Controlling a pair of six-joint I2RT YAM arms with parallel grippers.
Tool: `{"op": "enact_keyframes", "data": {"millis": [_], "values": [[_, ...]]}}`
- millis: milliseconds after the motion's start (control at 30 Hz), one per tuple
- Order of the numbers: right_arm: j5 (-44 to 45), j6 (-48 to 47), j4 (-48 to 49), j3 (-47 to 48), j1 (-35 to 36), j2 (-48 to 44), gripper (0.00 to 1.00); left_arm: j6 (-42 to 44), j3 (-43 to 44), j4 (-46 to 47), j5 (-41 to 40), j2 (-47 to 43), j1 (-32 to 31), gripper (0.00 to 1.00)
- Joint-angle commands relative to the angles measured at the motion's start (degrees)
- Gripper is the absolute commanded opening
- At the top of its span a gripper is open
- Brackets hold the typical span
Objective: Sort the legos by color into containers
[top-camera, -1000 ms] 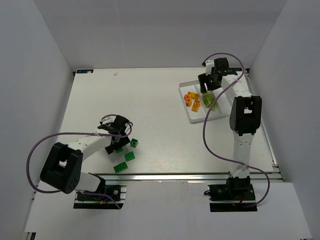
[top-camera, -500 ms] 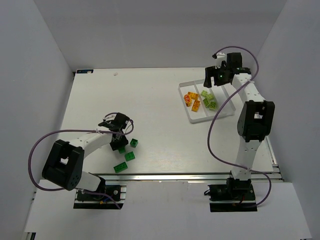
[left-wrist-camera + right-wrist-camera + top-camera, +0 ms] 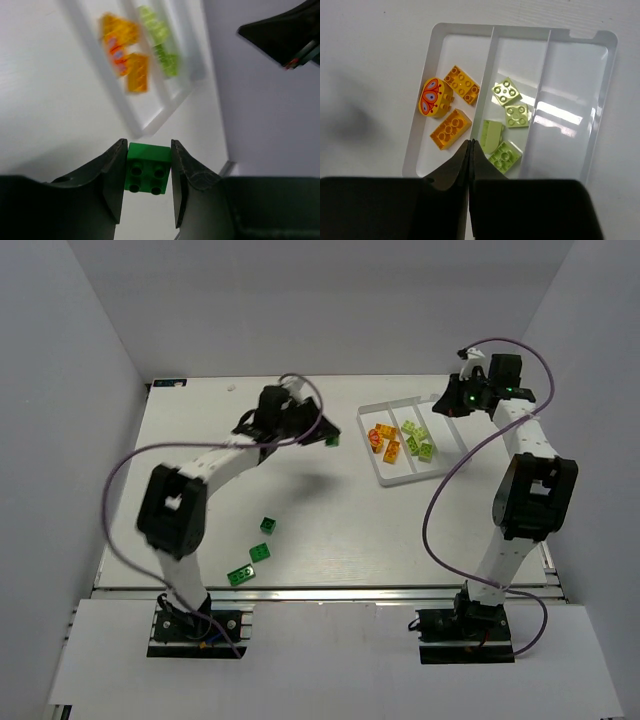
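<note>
Since the earlier frames the left arm has swung up from the lower left of the tabletop toward the tray, and the right arm has drawn back to the upper right. The left gripper (image 3: 148, 145) has its jaws clamped on two opposite sides of a dark green brick (image 3: 148, 172). The brick's studs face the wrist camera, and it is carried above the tabletop (image 3: 330, 530), just left of the white tray (image 3: 460, 50). The right gripper (image 3: 470, 145) has its jaws pressed fully together with nothing between them, and it hovers above the tray.

In the tray, the orange bricks (image 3: 450, 107) lie in the left compartment, one of them a rounded piece with a butterfly print. The pale yellow-green bricks (image 3: 506, 120) lie in the middle compartment. The right compartment (image 3: 570, 75) is bare. Three more dark green bricks (image 3: 260, 552) lie on the tabletop at the lower left of centre in the top view, well apart from the tray.

The step in hand looks like the carry of a dark green brick to its container. The next move probably means passing over the two filled compartments to the bare right one, lowering, then opening the jaws. The right arm sits near that side, so the left will need room.
</note>
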Motion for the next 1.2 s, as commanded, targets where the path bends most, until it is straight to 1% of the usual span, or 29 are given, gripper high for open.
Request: {"op": "enact_keyframes", "data": {"millis": [0,33,100,133,167,233,300,333,400,467,533,567,600,667,700,733,767,800,833,867,900,967,1033,1167], "values": [[-6.93,4.81,5.98,-3.71,-2.60,-6.66,0.00,-3.18,17.20,13.49,18.86,15.31,-3.50,0.00],[-6.76,4.99,8.43,-4.77,-3.13,-7.81,0.00,-4.40,22.43,13.75,19.67,23.10,-5.08,0.00],[-5.62,4.56,9.76,-7.40,-3.49,-10.62,0.00,-5.99,32.80,14.01,20.12,30.26,-6.58,0.00],[-5.44,3.95,10.29,-8.02,-3.75,-11.51,0.00,-8.34,42.25,16.02,20.20,33.60,-7.37,0.00],[-4.83,3.77,10.56,-8.55,-4.01,-12.04,0.00,-9.76,46.35,17.43,19.68,39.64,-8.86,0.00],[-4.65,3.59,10.82,-9.87,-4.71,-13.71,0.00,-13.09,54.25,24.62,16.71,44.34,-10.27,0.00],[-4.74,3.68,10.91,-11.01,-5.50,-14.93,0.00,-15.21,55.44,30.86,13.02,48.38,-12.20,0.00],[-4.91,3.94,11.17,-11.45,-5.68,-15.29,0.00,-16.96,55.79,36.02,8.65,49.36,-12.74,0.00],[-5.44,4.03,11.61,-12.24,-6.56,-16.43,0.00,-17.86,56.93,39.84,4.23,52.25,-14.57,0.00],[-5.70,4.47,12.66,-13.74,-7.26,-17.05,0.00,-19.00,60.86,39.77,-1.90,54.37,-15.90,0.00],[-5.79,4.12,12.50,-14.88,-7.53,-17.40,0.00,-19.87,61.16,41.09,-6.23,55.87,-17.74,0.00],[-5.96,3.25,12.06,-14.80,-7.62,-17.14,0.00,-20.14,61.15,41.09,-9.90,56.05,-18.27,0.00],[-6.84,2.45,9.27,-14.36,-7.79,-15.92,0.00,-20.58,61.07,40.74,-11.42,56.14,-18.28,0.00],[-9.64,0.87,5.13,-11.56,-8.14,-14.07,0.22,-22.77,60.81,40.73,-13.62,56.49,-18.89,0.00],[-10.96,-0.09,1.98,-10.76,-9.02,-12.24,0.30,-23.83,60.80,40.39,-15.46,56.40,-18.89,0.00],[-11.93,-0.54,0.73,-10.15,-9.20,-11.43,0.44,-24.18,60.72,39.60,-16.61,55.70,-19.41,0.00],[-13.07,-0.98,0.02,-9.70,-9.46,-11.25,0.49,-24.27,60.45,38.55,-18.01,55.09,-19.42,0.00],[-13.35,-2.46,0.01,-10.05,-9.55,-11.60,0.55,-24.19,60.19,35.40,-20.03,54.56,-19.42,0.00],[-13.26,-3.61,0.62,-10.66,-9.81,-12.12,0.67,-24.45,59.93,34.07,-23.35,53.77,-19.42,0.00],[-12.83,-4.75,1.24,-12.32,-9.82,-13.78,0.73,-24.89,59.40,33.53,-24.69,52.54,-19.42,0.00],[-12.73,-7.02,2.37,-13.12,-9.64,-14.41,0.81,-26.02,58.96,32.40,-26.71,52.18,-19.42,0.00],[-12.30,-10.37,2.30,-14.27,-9.47,-15.12,0.83,-26.91,59.22,31.16,-27.78,51.74,-19.42,0.00],[-11.86,-14.23,0.81,-14.27,-9.29,-14.77,0.82,-27.61,59.13,29.66,-28.57,51.30,-19.42,0.00],[-11.07,-15.83,1.15,-14.18,-8.76,-12.75,0.79,-29.63,58.52,28.96,-27.70,50.69,-19.42,0.00]]}}
